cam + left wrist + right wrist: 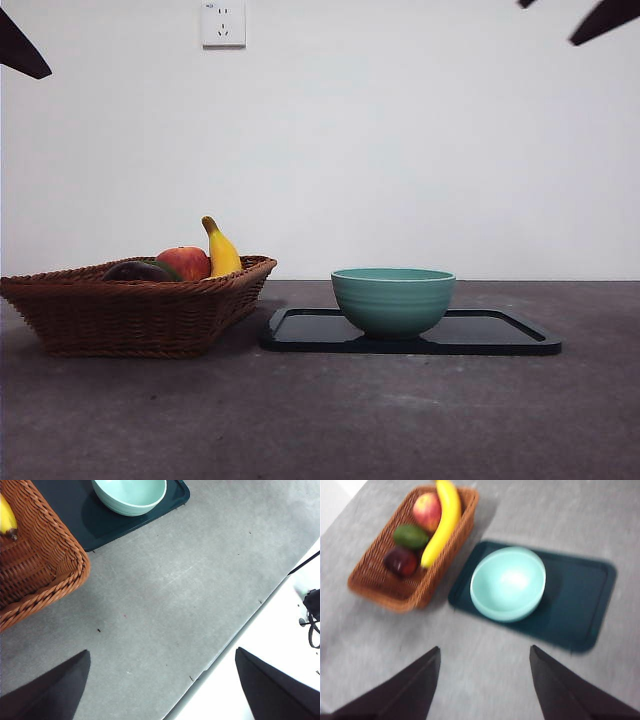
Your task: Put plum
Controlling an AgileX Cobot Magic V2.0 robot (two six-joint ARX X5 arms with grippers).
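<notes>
The plum [402, 561], dark maroon and glossy, lies in the wicker basket [372, 582] beside a banana [442, 522], a red-and-yellow apple [427, 511] and a dark green fruit [411, 536]. In the front view the plum [132, 271] peeks over the basket rim [130, 295] at the left. My right gripper [485, 685] hangs open high above the table, short of the basket and bowl. My left gripper [162, 690] is open over bare table near its edge, with the basket corner [45, 575] off to one side. Neither holds anything.
A mint green bowl [393, 300] stands on a dark tray [500, 335] right of the basket. Both arms show only as black tips at the top corners [20, 50] [600, 20]. The table edge [235, 640] runs close by the left gripper.
</notes>
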